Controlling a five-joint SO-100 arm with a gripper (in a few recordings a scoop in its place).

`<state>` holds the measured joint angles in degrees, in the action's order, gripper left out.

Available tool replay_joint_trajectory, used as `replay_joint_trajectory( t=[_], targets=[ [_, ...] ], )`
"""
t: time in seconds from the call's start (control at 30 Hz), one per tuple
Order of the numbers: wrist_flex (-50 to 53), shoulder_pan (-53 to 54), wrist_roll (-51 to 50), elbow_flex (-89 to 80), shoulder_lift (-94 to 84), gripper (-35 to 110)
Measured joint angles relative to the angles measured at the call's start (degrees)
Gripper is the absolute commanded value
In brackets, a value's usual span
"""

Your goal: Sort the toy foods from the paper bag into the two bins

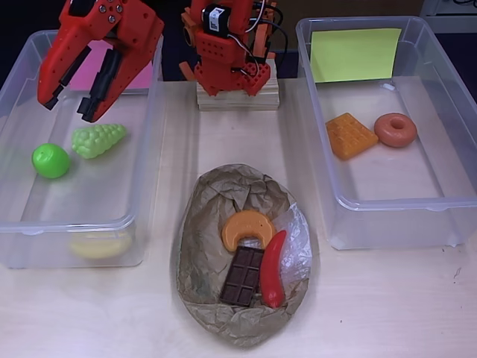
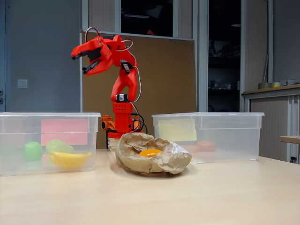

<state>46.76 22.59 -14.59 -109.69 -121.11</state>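
My red gripper (image 1: 67, 108) hangs open and empty high above the left bin (image 1: 67, 222), which carries a pink label; in the fixed view the gripper (image 2: 78, 64) is well above that bin (image 2: 47, 115). Inside it lie a green apple (image 1: 51, 160), light-green grapes (image 1: 98, 139) and a yellow banana (image 1: 100, 246). The right bin (image 1: 402, 201), with a yellow-green label, holds an orange waffle (image 1: 349, 136) and a brown donut (image 1: 395, 129). The crumpled paper bag (image 1: 201, 224) lies between the bins with an orange croissant (image 1: 247, 229), a chocolate bar (image 1: 243, 276) and a red chili (image 1: 273, 270) on it.
The arm's base (image 1: 237, 93) stands on a wooden block at the back of the table, between the two bins. Bare tabletop (image 1: 387, 306) runs along the front edge.
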Motion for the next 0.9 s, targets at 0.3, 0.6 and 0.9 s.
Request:
replay_joint_trajectory(
  t=[0.3,0.6,0.9],
  targets=[
    [6.1,-13.5,-0.4,12.7,20.0,15],
    [12.6,-23.1,-12.6,10.6,30.5,17],
    [14.0,-31.0,-21.3,5.7,33.9,21]
  ],
)
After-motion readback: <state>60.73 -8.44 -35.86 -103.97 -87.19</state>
